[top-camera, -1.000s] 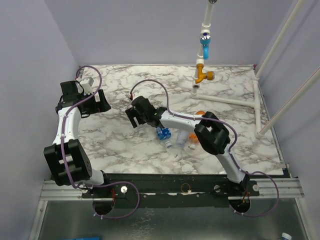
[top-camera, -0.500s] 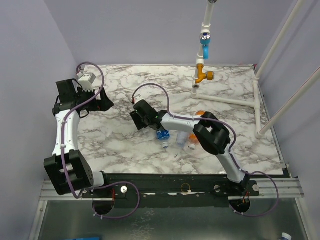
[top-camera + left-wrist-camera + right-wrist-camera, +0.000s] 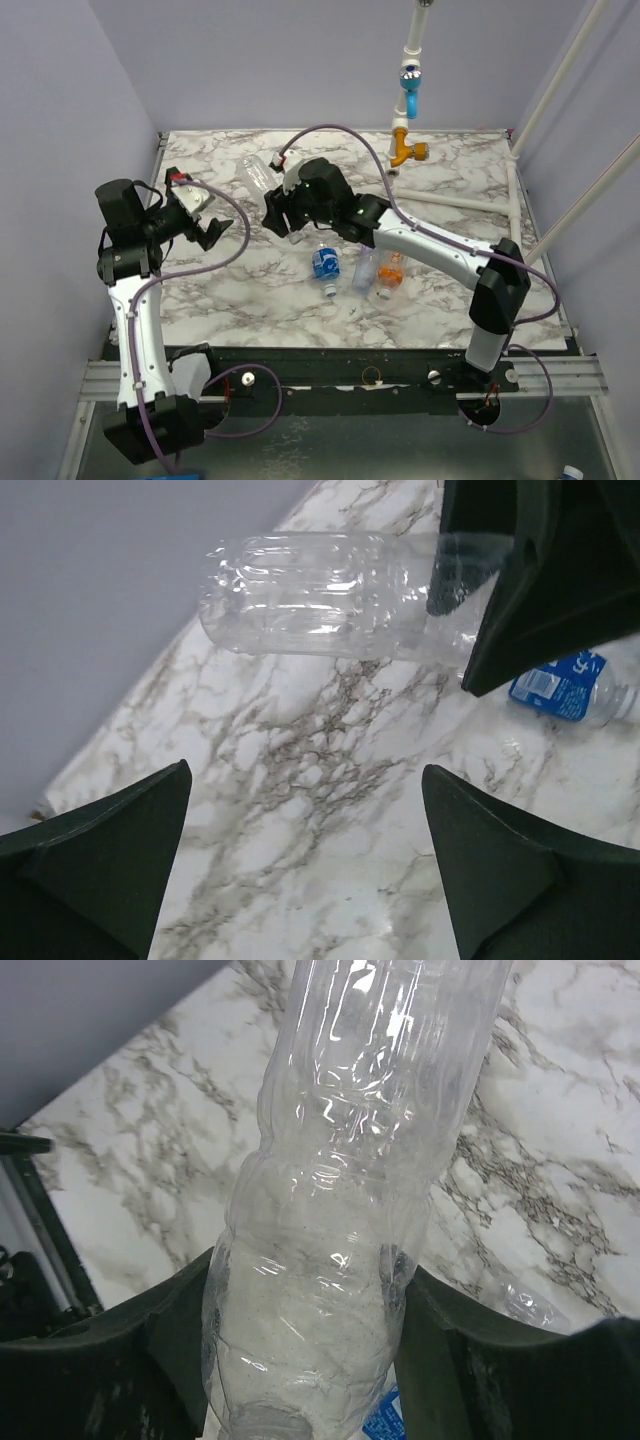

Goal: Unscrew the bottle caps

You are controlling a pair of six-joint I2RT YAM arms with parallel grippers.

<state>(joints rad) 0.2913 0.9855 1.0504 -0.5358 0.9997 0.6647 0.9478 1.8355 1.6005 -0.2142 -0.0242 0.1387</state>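
Note:
My right gripper (image 3: 283,207) is shut on the clear unlabelled bottle (image 3: 256,172) and holds it above the table, base pointing back and slightly left. In the right wrist view the bottle (image 3: 335,1250) sits squeezed between both fingers (image 3: 165,1345); its cap is hidden. My left gripper (image 3: 216,226) is open and empty, left of the bottle, and shows wide apart over bare marble in the left wrist view (image 3: 305,830), with the clear bottle (image 3: 310,595) beyond. The blue-labelled bottle (image 3: 323,265), slim bottle (image 3: 363,268) and orange bottle (image 3: 390,269) lie together mid-table. A white cap (image 3: 330,291) shows on the blue-labelled one.
A white pipe with blue and orange fittings (image 3: 409,140) stands at the back right, with white pipes (image 3: 516,215) along the right side. Purple walls close in the table (image 3: 220,300) on the left and back.
My right gripper has lifted the clear bottle off the table and carried it slightly back. My left arm has risen and swung its gripper right, toward the bottle.

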